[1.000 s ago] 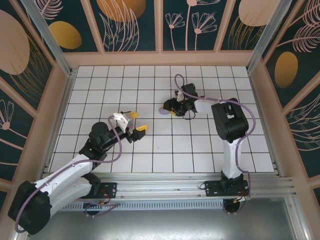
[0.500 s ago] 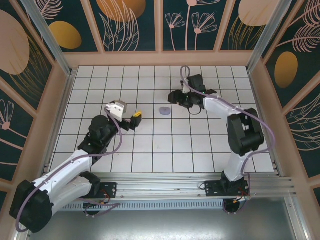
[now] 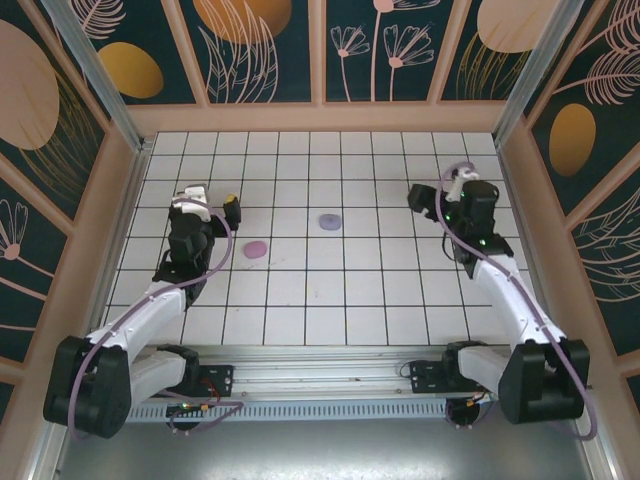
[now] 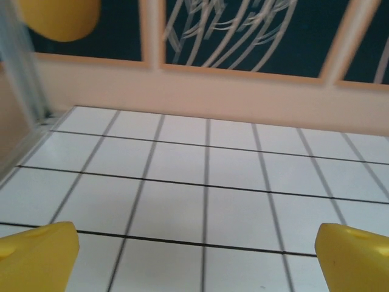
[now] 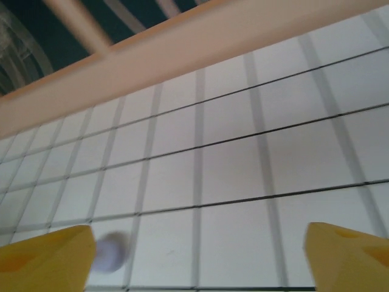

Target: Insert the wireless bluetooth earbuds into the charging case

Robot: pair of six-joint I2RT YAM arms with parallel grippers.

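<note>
On the white tiled table (image 3: 400,300), from above: pale pink oval pebble-shaped charging case (image 3: 256,249) lying flat left of centre, looking closed. Lavender oval pebble-shaped charging case (image 3: 330,221) lying flat near the middle, also looking closed, near the pink one but not touching it.

Left gripper (image 3: 212,197): raised over the left part of the table, just beyond the pink case and apart from it, aimed toward the far wall. Spread wide and gripping nothing. From its wrist camera, yellow fingertips (image 4: 36,255) sit at the two lower corners, with bare tiles and the foot of the peach-coloured wall (image 4: 243,97) between them.

Right gripper (image 3: 437,183): raised over the far right part of the table, well to the right of the lavender case. Likewise spread wide and empty. From its wrist camera, yellow fingertips (image 5: 349,255) sit at the lower corners, with the lavender case a pale blur beside the picture-left tip, resting on a tile.

Wireless bluetooth earbuds: too small to make out; whether inside either case, cannot tell.
</note>
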